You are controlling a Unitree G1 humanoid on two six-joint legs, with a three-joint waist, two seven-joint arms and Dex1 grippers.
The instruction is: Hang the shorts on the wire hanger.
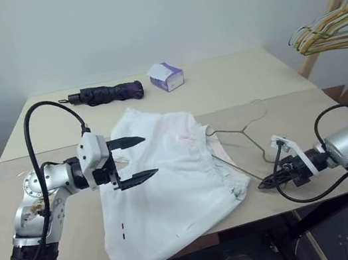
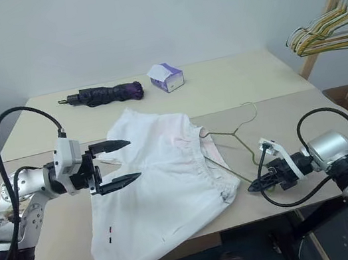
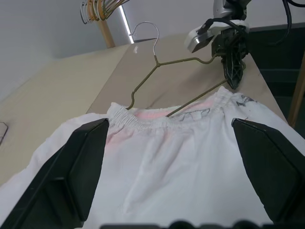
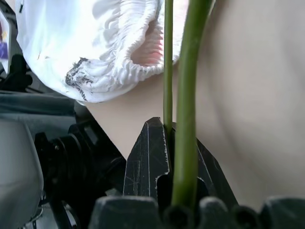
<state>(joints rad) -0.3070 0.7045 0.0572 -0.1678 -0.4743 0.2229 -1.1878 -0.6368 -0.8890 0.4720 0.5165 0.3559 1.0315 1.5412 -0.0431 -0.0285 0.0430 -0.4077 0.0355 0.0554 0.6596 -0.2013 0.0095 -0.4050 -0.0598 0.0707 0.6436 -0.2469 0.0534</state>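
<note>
The white shorts (image 1: 170, 184) lie flat on the table (image 1: 53, 212), waistband toward the right and pink showing inside it. The thin olive wire hanger (image 1: 251, 140) lies to their right, with one arm running under the waistband (image 3: 143, 121). At the table's right front edge my right gripper (image 1: 264, 183) is shut on the wire hanger (image 4: 188, 95), just beside the waistband corner with its dark marks (image 4: 81, 74). Over the left part of the shorts my left gripper (image 1: 148, 155) hovers, open and holding nothing, pointing toward the hanger.
A folded dark umbrella (image 1: 108, 93) and a purple-and-white tissue box (image 1: 166, 76) lie at the back of the table. A bunch of yellow and green hangers (image 1: 334, 24) hangs on a wooden rack at the far right. The shorts' hem overhangs the table's front edge.
</note>
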